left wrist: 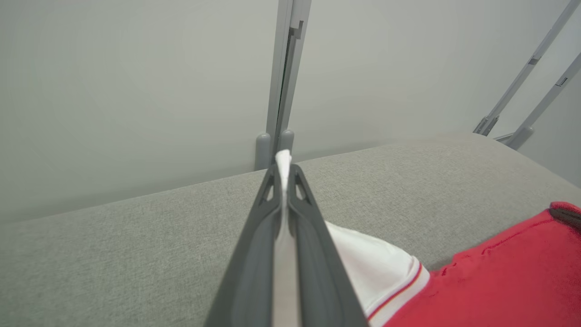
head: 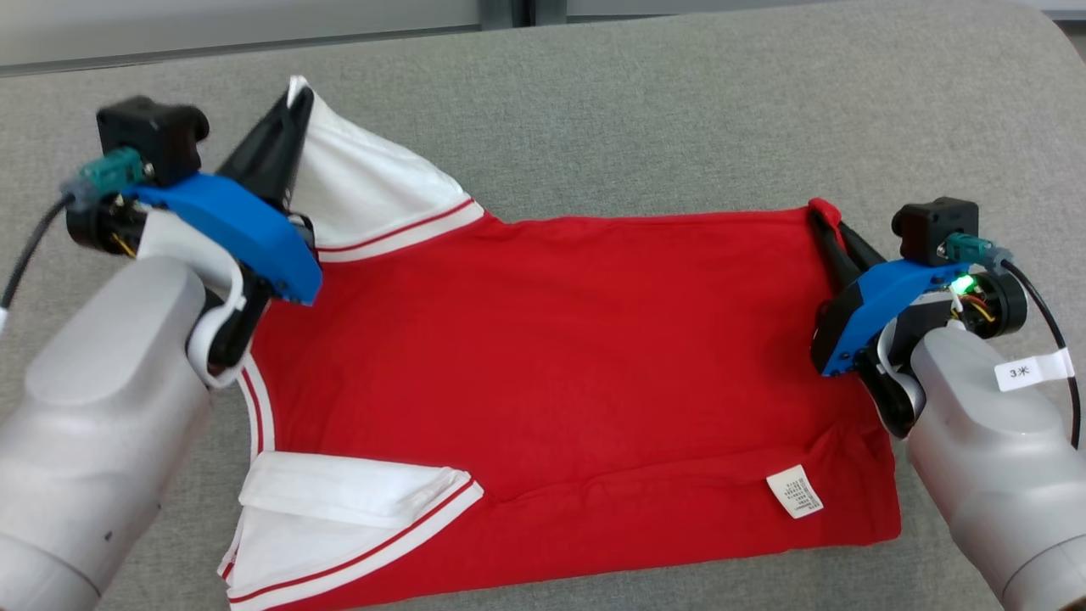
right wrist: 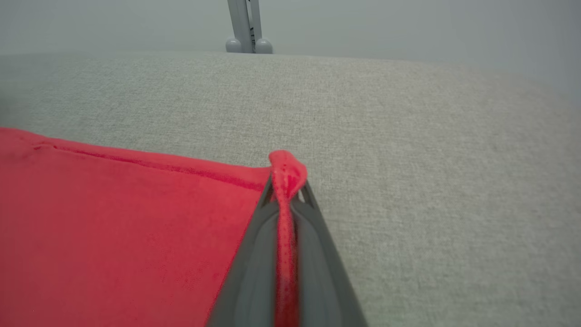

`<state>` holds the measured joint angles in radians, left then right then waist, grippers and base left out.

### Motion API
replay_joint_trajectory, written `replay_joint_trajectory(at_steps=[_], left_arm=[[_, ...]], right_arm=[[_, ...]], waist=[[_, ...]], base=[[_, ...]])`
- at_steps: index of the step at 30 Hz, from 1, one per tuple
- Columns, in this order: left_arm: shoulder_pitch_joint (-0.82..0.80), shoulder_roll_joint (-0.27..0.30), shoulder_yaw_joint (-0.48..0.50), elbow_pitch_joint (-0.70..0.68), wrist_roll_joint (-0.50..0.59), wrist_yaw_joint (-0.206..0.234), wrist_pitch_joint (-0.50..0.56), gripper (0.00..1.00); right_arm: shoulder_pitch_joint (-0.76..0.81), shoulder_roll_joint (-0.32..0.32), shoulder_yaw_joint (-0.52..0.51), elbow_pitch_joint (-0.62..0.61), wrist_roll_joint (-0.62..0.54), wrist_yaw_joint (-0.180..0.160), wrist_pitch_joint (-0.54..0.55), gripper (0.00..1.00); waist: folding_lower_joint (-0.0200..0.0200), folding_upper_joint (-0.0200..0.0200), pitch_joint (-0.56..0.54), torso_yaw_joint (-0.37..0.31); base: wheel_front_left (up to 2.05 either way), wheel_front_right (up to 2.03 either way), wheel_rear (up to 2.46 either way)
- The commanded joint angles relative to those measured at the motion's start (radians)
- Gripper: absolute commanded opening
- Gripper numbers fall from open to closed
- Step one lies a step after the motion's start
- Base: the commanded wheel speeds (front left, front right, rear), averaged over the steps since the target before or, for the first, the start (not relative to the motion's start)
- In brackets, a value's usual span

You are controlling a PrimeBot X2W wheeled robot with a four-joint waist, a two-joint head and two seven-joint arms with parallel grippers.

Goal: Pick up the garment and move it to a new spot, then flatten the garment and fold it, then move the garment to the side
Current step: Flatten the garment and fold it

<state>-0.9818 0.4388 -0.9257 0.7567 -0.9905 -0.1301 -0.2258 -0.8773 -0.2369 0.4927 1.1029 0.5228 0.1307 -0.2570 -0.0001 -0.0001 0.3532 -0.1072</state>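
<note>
Red T-shirt [head: 560, 356] lies spread across the middle of the grey fabric-covered table [head: 679, 110]; it appears light, limp and prone to sagging. Left hand [head: 293, 98] is pinching the far white sleeve [head: 373, 187], right hand [head: 820, 217] the far hem corner [right wrist: 287, 170]: suitable holds for folding.

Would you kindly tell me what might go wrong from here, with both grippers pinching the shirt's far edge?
1. The left gripper pinches only the tip of the white sleeve, and the right gripper just a small hem corner. Either could slip free when the shirt is lifted.
2. The near sleeve lies doubled over and creased, so a fold made now may trap those wrinkles.
</note>
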Motion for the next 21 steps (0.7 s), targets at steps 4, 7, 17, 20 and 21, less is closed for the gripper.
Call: replay_joint_trajectory(at_steps=[4,7,17,20,21], left_arm=[[0.08,0.03,-0.005,-0.087,-0.012,-0.001,-0.025,0.0],[0.145,0.045,0.007,-0.152,-0.011,0.013,-0.033,0.0],[0.39,0.084,0.042,-0.398,-0.018,0.093,-0.039,0.0],[0.451,0.091,0.05,-0.446,-0.016,0.123,-0.04,0.0],[0.451,0.091,0.05,-0.446,-0.016,0.123,-0.04,0.0]], right_arm=[[0.043,-0.021,-0.017,-0.042,0.002,0.0,-0.009,0.0],[0.085,-0.03,-0.048,-0.09,-0.017,0.0,-0.009,0.0],[0.246,-0.044,-0.159,-0.207,-0.09,0.0,-0.009,0.0],[0.296,-0.04,-0.194,-0.247,-0.109,0.0,-0.009,0.0],[0.296,-0.04,-0.194,-0.247,-0.109,0.0,-0.009,0.0]], waist=[[0.0001,0.0001,-0.023,0.014],[0.0001,0.0001,-0.04,0.023],[0.0001,0.0001,-0.101,0.063],[0.0001,0.0001,-0.111,0.072],[0.0001,0.0001,-0.111,0.072]], base=[[0.0,0.0,0.0],[0.0,0.0,0.0],[0.0,0.0,0.0],[0.0,0.0,0.0],[0.0,0.0,0.0]])
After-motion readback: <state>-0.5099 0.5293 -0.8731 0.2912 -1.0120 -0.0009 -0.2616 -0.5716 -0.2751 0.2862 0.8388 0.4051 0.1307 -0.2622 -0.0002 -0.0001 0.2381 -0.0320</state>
